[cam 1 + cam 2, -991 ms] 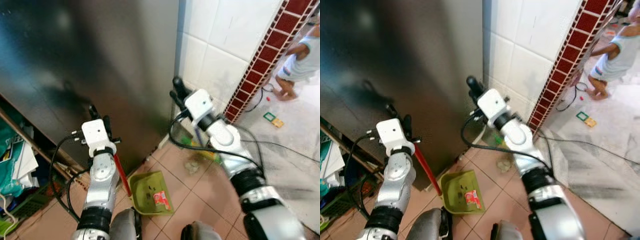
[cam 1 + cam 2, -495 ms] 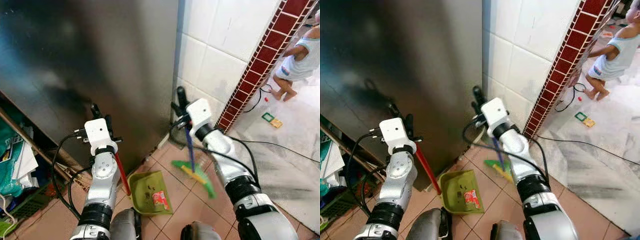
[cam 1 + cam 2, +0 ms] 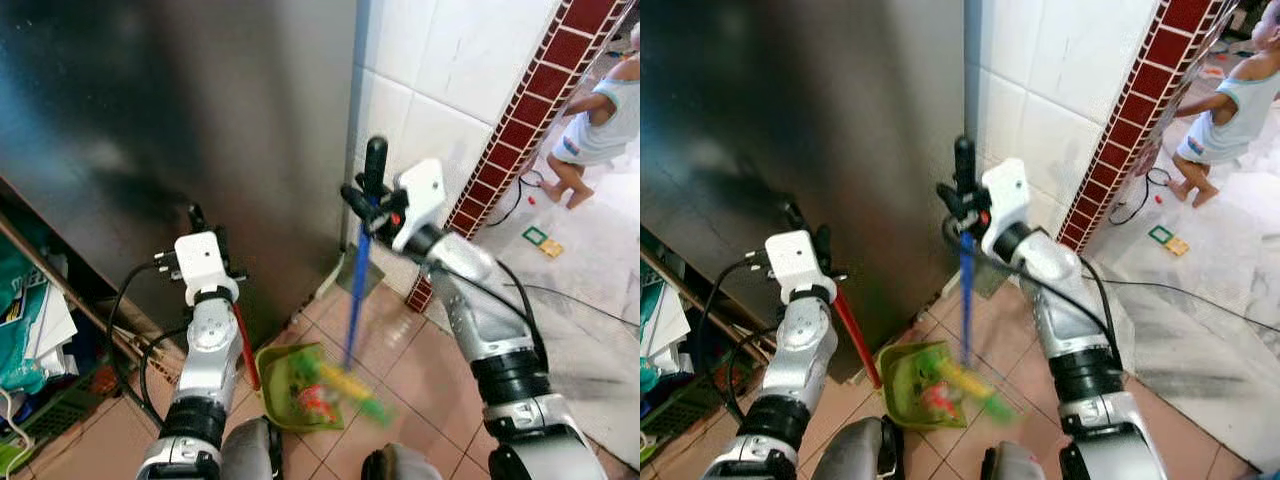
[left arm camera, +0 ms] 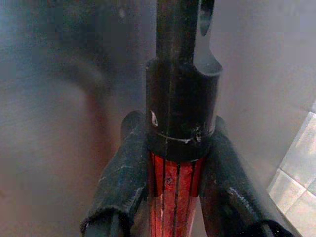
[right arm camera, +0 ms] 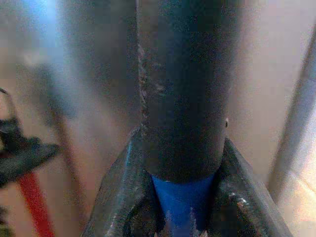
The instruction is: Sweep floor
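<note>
My right gripper (image 3: 372, 205) is shut on the black grip of a blue-handled broom (image 3: 355, 290). Its green head (image 3: 345, 385) is blurred and sits at the mouth of the green dustpan (image 3: 290, 385) on the tiled floor. Red scraps (image 3: 308, 400) lie in the pan. My left gripper (image 3: 205, 235) is shut on the dustpan's red handle (image 3: 245, 345), which rises to a black end cap (image 4: 180, 113). In the right wrist view both fingers (image 5: 123, 192) clamp the broom's dark grip (image 5: 185, 89) above the blue shaft.
A dark steel fridge front (image 3: 180, 130) stands straight ahead, with a white tiled wall (image 3: 440, 80) and red brick edging (image 3: 520, 130) to its right. A small child stands at the far right near small things (image 3: 545, 240). Cables (image 3: 570, 295) cross the floor. Clutter (image 3: 30, 330) fills the left.
My right arm swung the broom left and kept its grip at about the same height. The green head moved from the tiles at the right to the dustpan's mouth. The left arm barely moved.
</note>
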`<state>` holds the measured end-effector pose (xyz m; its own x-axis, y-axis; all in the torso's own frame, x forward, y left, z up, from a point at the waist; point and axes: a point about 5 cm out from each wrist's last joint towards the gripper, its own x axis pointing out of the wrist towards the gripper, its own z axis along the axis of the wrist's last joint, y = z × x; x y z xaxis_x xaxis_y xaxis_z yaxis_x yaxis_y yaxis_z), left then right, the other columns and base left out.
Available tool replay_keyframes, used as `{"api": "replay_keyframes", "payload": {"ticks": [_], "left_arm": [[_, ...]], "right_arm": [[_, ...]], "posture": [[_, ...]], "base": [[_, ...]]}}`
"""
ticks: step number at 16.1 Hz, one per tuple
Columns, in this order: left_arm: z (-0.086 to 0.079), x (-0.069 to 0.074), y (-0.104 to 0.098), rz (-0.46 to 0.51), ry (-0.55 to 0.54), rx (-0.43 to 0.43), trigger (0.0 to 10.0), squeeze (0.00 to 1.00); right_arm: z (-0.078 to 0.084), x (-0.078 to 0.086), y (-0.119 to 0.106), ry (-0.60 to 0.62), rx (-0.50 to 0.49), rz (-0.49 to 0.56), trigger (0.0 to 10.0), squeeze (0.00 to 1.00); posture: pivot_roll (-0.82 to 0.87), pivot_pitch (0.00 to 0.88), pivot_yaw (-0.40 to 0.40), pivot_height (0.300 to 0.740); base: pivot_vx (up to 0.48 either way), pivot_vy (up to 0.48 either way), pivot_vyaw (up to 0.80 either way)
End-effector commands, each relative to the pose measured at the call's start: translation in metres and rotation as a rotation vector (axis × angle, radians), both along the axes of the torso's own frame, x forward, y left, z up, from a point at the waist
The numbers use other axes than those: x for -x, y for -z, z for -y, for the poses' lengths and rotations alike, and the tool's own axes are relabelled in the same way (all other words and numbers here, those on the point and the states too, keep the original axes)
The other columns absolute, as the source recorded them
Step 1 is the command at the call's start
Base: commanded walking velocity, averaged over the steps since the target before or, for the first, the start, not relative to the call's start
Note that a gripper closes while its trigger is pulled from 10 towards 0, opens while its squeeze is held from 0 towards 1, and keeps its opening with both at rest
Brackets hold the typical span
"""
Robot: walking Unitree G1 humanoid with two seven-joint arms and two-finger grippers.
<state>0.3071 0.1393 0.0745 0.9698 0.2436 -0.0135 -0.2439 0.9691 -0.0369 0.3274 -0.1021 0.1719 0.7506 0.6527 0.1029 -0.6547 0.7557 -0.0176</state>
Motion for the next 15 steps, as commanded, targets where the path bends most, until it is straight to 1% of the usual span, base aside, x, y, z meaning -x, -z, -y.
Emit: {"api": "replay_keyframes", "payload": {"ticks": [1,2,4,6,7,8,9,10,12,14,15], "left_arm": [[0.002,-0.002,-0.002,0.014,0.010,-0.012,10.0,0.00],[0.003,-0.003,-0.002,0.013,0.016,-0.011,10.0,0.00],[0.004,-0.004,-0.002,0.012,0.024,-0.012,10.0,0.00],[0.004,-0.005,-0.001,0.008,0.031,-0.011,10.0,0.00],[0.006,-0.004,0.000,0.001,0.041,-0.010,10.0,0.00],[0.008,-0.004,0.001,-0.002,0.050,-0.009,10.0,0.00],[0.008,-0.004,0.001,-0.002,0.053,-0.009,10.0,0.00],[0.010,-0.004,0.002,-0.005,0.065,-0.008,10.0,0.00],[0.011,-0.004,0.003,-0.010,0.080,-0.006,10.0,0.00],[0.013,-0.004,0.004,-0.016,0.105,0.001,10.0,0.00],[0.014,-0.004,0.005,-0.017,0.110,0.004,10.0,0.00]], "right_arm": [[-0.005,0.003,-0.017,-0.066,-0.032,0.046,10.0,0.00],[-0.002,0.005,-0.021,-0.115,0.030,0.088,10.0,0.00],[0.013,-0.001,-0.030,-0.063,0.078,0.142,10.0,0.00],[0.022,-0.006,-0.051,-0.009,0.099,0.254,10.0,0.00],[0.029,-0.010,-0.067,0.043,0.102,0.344,10.0,0.00],[0.033,-0.012,-0.074,0.073,0.106,0.383,10.0,0.00],[0.034,-0.012,-0.074,0.081,0.105,0.387,10.0,0.00],[0.038,-0.015,-0.075,0.117,0.104,0.393,10.0,0.00],[0.043,-0.018,-0.060,0.170,0.149,0.366,10.0,0.00],[0.048,-0.020,-0.022,0.280,0.238,0.248,10.0,0.00],[0.049,-0.020,-0.014,0.302,0.251,0.220,10.0,0.00]], "posture": [[-0.08,0.058,0.044,0.740],[-0.09,0.054,0.046,0.740],[-0.09,0.054,0.046,0.740],[-0.09,0.052,0.046,0.740],[-0.09,0.051,0.045,0.740],[-0.09,0.050,0.045,0.740],[-0.09,0.050,0.045,0.740],[-0.09,0.049,0.045,0.740],[-0.09,0.049,0.044,0.740],[-0.08,0.049,0.043,0.740],[-0.08,0.049,0.043,0.740]], "base": [[0.000,0.000,0.00],[0.000,0.000,0.00],[0.000,0.000,0.00],[0.000,0.000,0.00],[0.000,0.000,0.00],[0.000,0.000,0.00],[0.000,0.000,0.00],[0.000,0.000,0.00],[0.000,0.000,0.00],[0.000,0.000,0.00],[0.000,0.000,0.00]]}}
